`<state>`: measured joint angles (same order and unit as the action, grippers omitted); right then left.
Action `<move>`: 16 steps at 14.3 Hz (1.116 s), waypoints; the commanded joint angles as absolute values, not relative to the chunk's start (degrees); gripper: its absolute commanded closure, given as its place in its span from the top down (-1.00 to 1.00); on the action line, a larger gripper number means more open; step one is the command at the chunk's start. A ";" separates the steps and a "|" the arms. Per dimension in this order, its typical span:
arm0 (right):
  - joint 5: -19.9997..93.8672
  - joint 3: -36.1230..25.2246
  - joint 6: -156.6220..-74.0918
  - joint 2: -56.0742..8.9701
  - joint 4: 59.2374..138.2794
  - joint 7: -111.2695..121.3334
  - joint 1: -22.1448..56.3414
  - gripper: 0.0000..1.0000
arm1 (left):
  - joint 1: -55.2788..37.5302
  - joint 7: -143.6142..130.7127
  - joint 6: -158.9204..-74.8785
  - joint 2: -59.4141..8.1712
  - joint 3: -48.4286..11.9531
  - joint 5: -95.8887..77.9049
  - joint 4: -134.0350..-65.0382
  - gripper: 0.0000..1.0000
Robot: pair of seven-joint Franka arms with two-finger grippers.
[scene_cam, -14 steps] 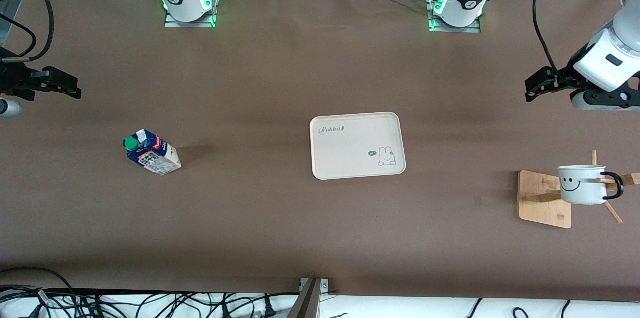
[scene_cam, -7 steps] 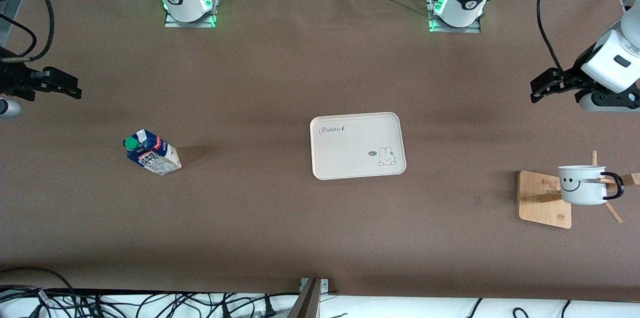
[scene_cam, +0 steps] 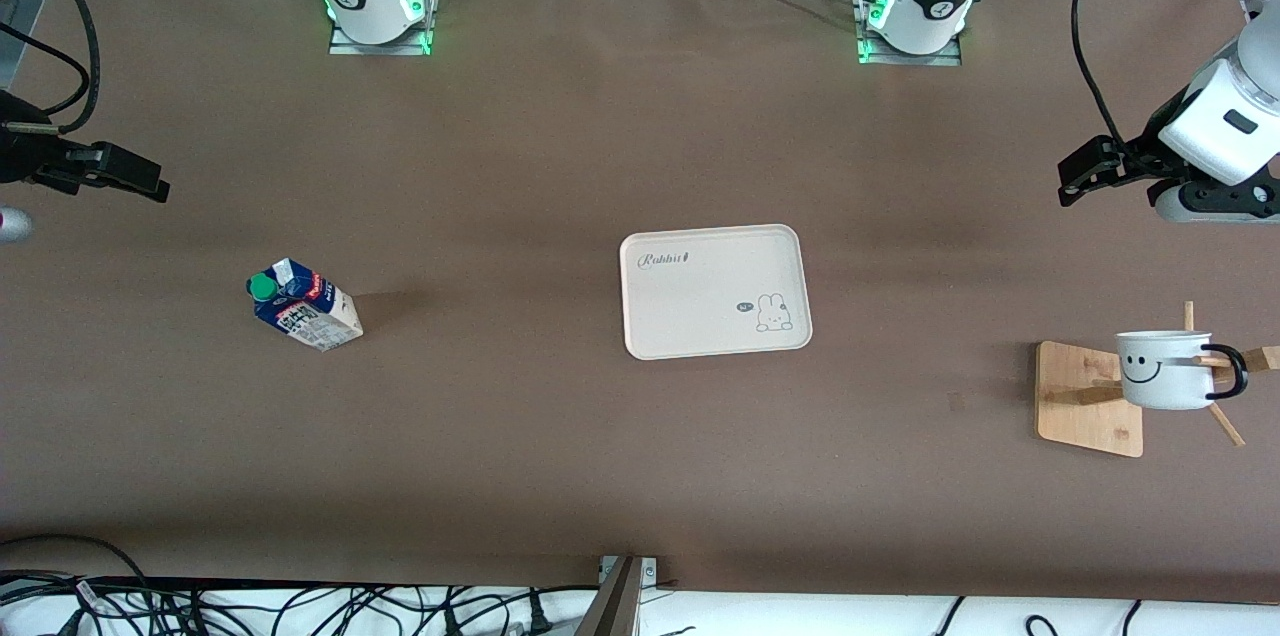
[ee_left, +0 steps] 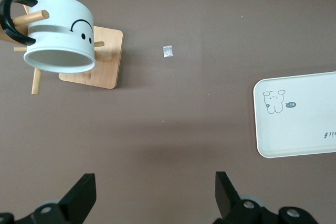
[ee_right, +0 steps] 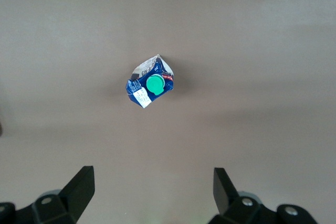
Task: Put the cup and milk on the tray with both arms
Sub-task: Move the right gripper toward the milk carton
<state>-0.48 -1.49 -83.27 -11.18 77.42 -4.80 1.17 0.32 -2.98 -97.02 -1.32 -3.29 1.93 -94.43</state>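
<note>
The cream tray (scene_cam: 690,306) with a bunny drawing lies mid-table. The blue-and-white milk (scene_cam: 303,304) with a green cap stands toward the right arm's end. In the right wrist view the milk (ee_right: 149,87) shows from above, ahead of my open, empty right gripper (ee_right: 154,190). That right gripper (scene_cam: 150,181) hovers over bare table near the edge. The white smiley cup (scene_cam: 1163,371) hangs by its black handle on a wooden peg stand. My left gripper (scene_cam: 1075,178) hangs open and empty over bare table. The left wrist view shows the cup (ee_left: 60,35), the tray (ee_left: 299,124) and the left gripper (ee_left: 156,192).
The stand's square wooden base (scene_cam: 1085,401) sits toward the left arm's end, with pegs sticking out past the cup. A small pale scrap (ee_left: 167,51) lies on the table near it. Cables (scene_cam: 300,606) run along the table edge nearest the camera.
The left hand has barely moved. The right gripper has shifted slightly. Cup, milk and tray have not moved.
</note>
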 commanded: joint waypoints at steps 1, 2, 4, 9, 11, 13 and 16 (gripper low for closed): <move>-0.26 -1.06 -82.70 -10.37 77.87 -6.59 1.05 1.00 | 0.18 -3.16 -97.82 -0.53 -3.52 2.20 -95.10 1.00; -0.44 -1.05 -82.88 -10.55 77.96 -6.50 1.05 1.00 | 0.18 -2.82 -97.82 -0.53 -3.52 2.20 -95.10 1.00; -1.05 -0.97 -82.79 -11.42 78.13 -6.33 1.14 1.00 | 0.09 -2.46 -97.82 -0.61 -3.52 2.37 -95.10 1.00; -5.61 -1.06 -82.61 -13.79 78.31 -6.68 1.05 1.00 | 0.09 -2.46 -97.82 -0.53 -3.52 2.46 -95.10 1.00; -3.53 -1.05 -83.40 -16.16 78.14 -7.38 0.79 1.00 | 0.18 -2.46 -97.82 -0.44 -3.52 2.37 -95.10 1.00; 1.81 -1.32 -86.73 -18.19 78.22 -13.67 0.27 1.00 | 0.09 -2.46 -98.08 -0.44 -3.52 2.46 -95.18 1.00; 4.04 -1.32 -91.47 -23.36 78.13 -27.12 0.17 1.00 | 0.18 -2.46 -101.24 -0.44 -3.52 2.46 -97.64 1.00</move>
<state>2.59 -1.60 -88.80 -20.53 78.31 -19.99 0.66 0.10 -2.94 -98.53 -1.31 -3.33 1.93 -95.02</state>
